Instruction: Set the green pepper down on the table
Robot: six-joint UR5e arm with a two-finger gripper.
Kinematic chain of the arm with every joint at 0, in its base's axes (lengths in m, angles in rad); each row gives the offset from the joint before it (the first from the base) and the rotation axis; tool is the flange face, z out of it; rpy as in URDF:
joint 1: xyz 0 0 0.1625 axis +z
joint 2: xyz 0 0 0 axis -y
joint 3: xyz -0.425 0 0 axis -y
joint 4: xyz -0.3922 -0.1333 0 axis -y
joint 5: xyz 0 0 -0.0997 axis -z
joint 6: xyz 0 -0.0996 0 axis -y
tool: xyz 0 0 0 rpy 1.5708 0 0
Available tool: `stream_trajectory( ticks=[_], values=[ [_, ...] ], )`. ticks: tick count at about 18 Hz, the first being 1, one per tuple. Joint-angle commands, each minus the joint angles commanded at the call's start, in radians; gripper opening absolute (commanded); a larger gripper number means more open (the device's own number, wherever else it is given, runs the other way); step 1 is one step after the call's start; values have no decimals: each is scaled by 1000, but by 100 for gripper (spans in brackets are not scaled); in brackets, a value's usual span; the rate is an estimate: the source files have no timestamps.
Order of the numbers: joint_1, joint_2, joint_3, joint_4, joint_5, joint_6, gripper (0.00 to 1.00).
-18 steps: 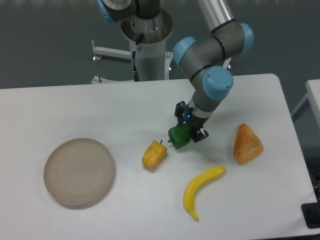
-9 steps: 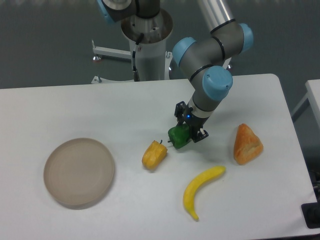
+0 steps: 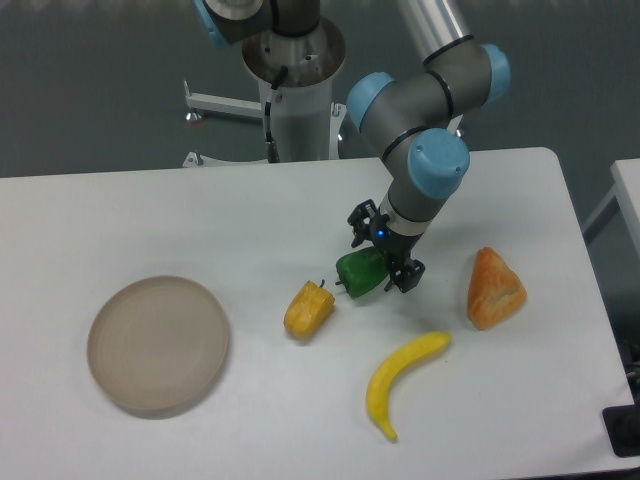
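The green pepper point(image 3: 360, 273) lies on the white table point(image 3: 200, 215) at mid-right, its dark stem pointing left toward the orange-yellow pepper. My gripper point(image 3: 383, 258) stands over the green pepper's right end. Its fingers are spread wide apart on either side of the pepper, so it looks open, and the pepper rests on the tabletop.
An orange-yellow pepper point(image 3: 308, 311) lies just left of the green one. A yellow banana point(image 3: 400, 380) lies in front, and a piece of bread point(image 3: 494, 288) to the right. A round beige plate point(image 3: 158, 345) sits at the front left. The robot base point(image 3: 298, 90) stands behind the table.
The gripper's fingers have spread apart and let go of the green pepper. The pepper has settled slightly lower on the table; the arm has hardly moved.
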Motion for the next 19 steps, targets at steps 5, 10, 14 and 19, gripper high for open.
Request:
stream_trajectory(
  ticks=[5,10,14,19],
  values=[
    [2,-3,63,14,2,2,100],
    [3,-23,140,25,46,9,100],
    [2,-28,164,25,94,2,100],
    [3,-35,189,25,109,6,100]
  ],
)
